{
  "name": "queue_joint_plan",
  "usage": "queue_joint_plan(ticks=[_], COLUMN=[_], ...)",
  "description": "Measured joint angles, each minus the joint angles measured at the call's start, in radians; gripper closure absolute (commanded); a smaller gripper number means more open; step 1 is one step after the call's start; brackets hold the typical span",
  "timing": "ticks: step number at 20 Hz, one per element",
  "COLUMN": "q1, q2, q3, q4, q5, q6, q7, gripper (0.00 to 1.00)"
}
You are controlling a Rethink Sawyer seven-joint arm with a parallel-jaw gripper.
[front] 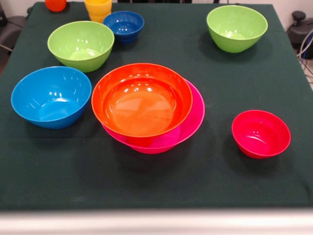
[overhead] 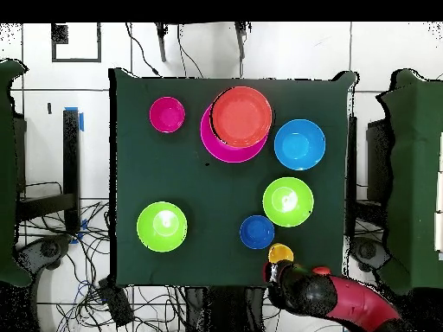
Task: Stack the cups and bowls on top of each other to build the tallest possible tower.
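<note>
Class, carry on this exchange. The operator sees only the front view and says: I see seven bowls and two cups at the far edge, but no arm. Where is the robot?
Observer: The overhead view shows the red and black arm at the robot's edge of the table, with its end right by the yellow cup.
Operator: Is the gripper open?
Observer: I cannot tell. From above the gripper is only a dark shape next to that cup.
Operator: My orange cup is cut off at the top. Does it show whole from above?
Observer: No. The overhead view shows no orange cup, and the arm covers that corner.
</note>
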Motion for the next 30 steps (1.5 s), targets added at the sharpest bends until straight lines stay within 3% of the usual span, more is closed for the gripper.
queue_joint_plan(ticks=[14, 30], q1=[0.066, 0.088], q2=[0.177, 0.307], q3=[-0.085, -0.155], q4=[-0.004, -0.017], q5=[-0.023, -0.023], q6=[-0.135, -0.208], q7=[0.000, 0.000], gripper=[0.00, 0.00])
